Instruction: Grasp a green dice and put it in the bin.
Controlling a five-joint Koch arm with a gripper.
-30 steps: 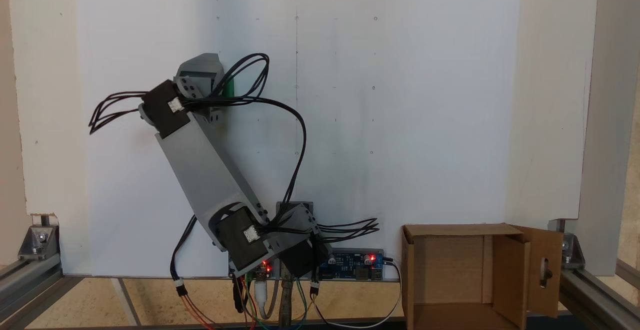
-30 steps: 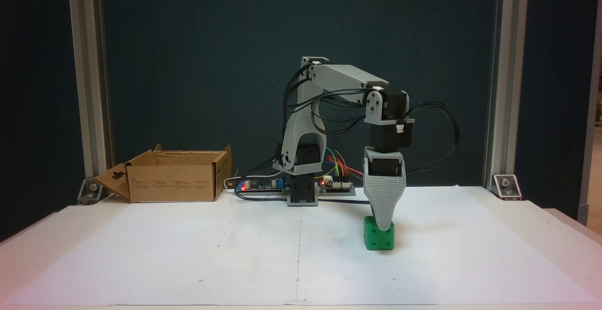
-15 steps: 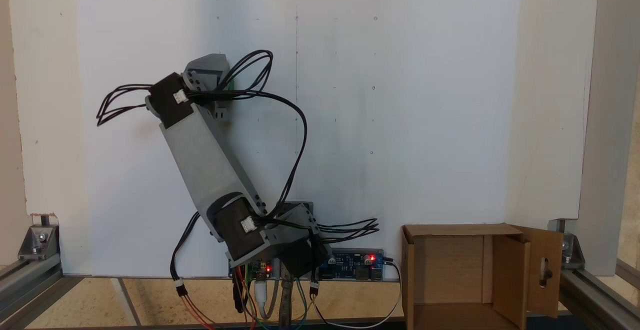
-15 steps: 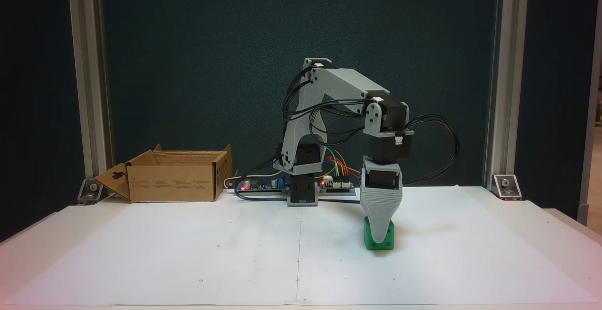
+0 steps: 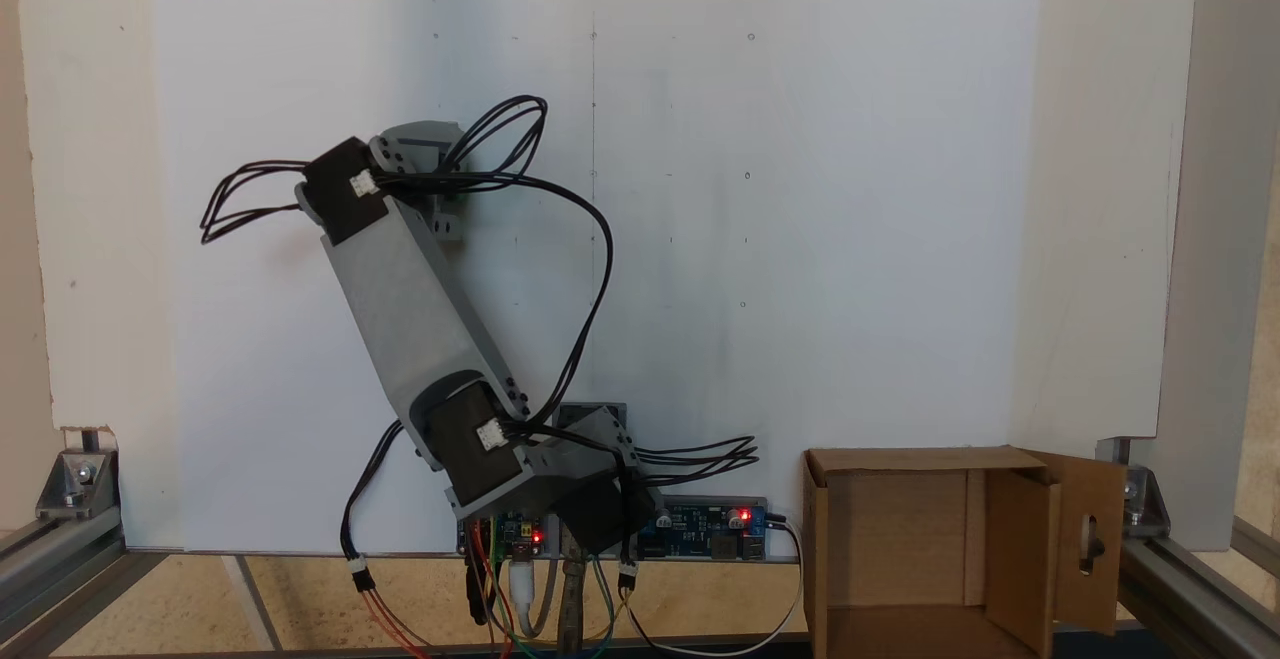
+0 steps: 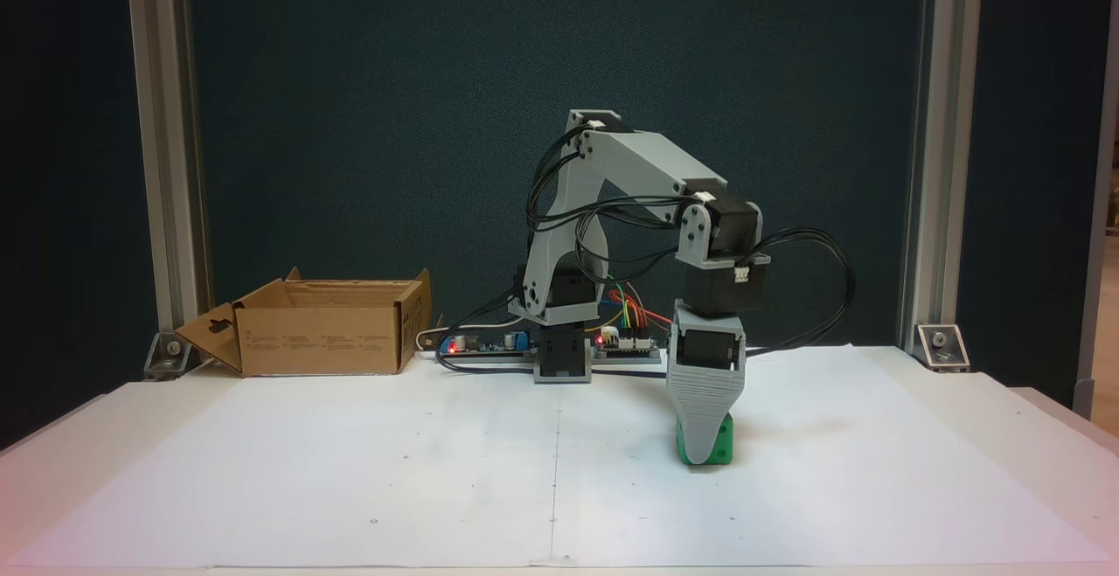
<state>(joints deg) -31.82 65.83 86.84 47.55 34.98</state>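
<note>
The green dice (image 6: 720, 445) sits on the white paper, right of centre in a fixed view. My gripper (image 6: 697, 457) points straight down over it. Its broad grey front jaw covers most of the dice's face and reaches nearly to the paper. The other jaw is hidden behind it, so I cannot tell how the jaws stand. From above, in a fixed view, the wrist housing (image 5: 415, 144) hides almost all of the dice. The bin (image 6: 323, 340) is an open cardboard box at the back left. In a fixed view the bin (image 5: 900, 529) lies at the lower right, with its keyhole flap (image 5: 1090, 539) folded out.
Circuit boards with red lights (image 5: 710, 519) and coloured wires lie by the arm's base (image 6: 561, 357). Black cables loop out from the wrist (image 6: 830, 279). Aluminium posts (image 6: 166, 165) and corner brackets (image 6: 940, 344) stand at the table's back corners. White paper (image 6: 350, 471) covers the table.
The arm has lowered the gripper further over the dice, so the jaw now hides more of it. From above, the green sliver beside the wrist has almost disappeared.
</note>
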